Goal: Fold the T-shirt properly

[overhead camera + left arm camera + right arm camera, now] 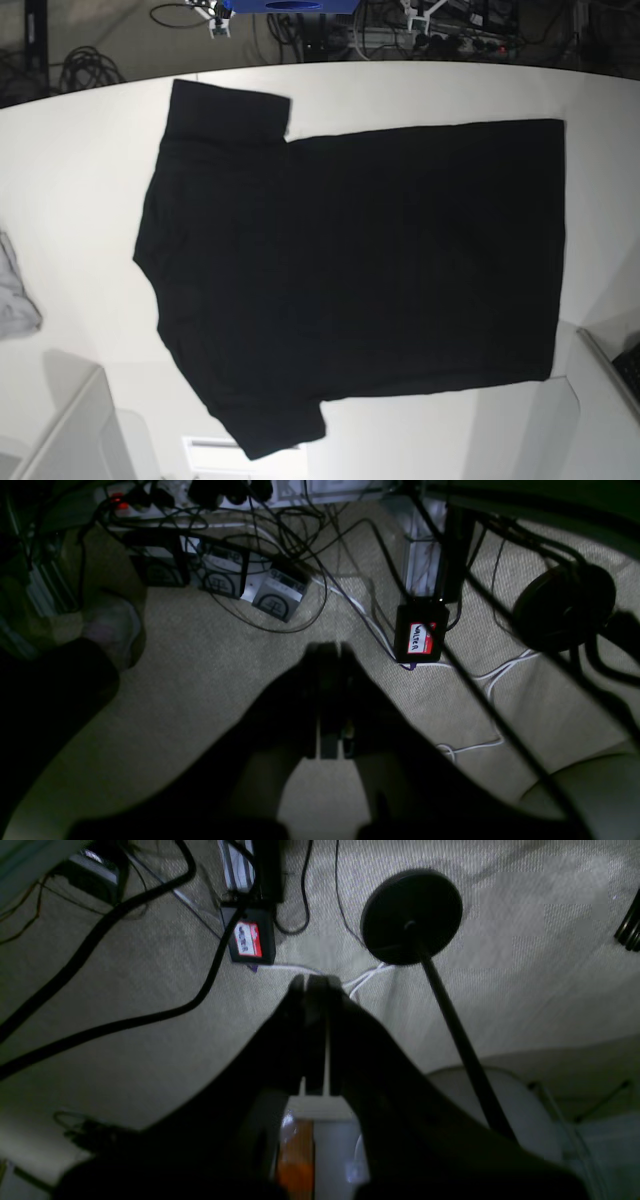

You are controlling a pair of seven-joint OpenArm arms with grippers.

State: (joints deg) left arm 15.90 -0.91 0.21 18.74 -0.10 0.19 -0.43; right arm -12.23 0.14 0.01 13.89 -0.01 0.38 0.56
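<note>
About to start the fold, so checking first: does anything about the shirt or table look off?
Nothing stands out. The black T-shirt lies spread flat on the white table, both sleeves out, a grey cloth apart at the edge.

The T-shirt [350,270] lies flat and unfolded on the white table, plain black side up, collar toward nine o'clock, hem toward three, sleeves at twelve and six.
</note>
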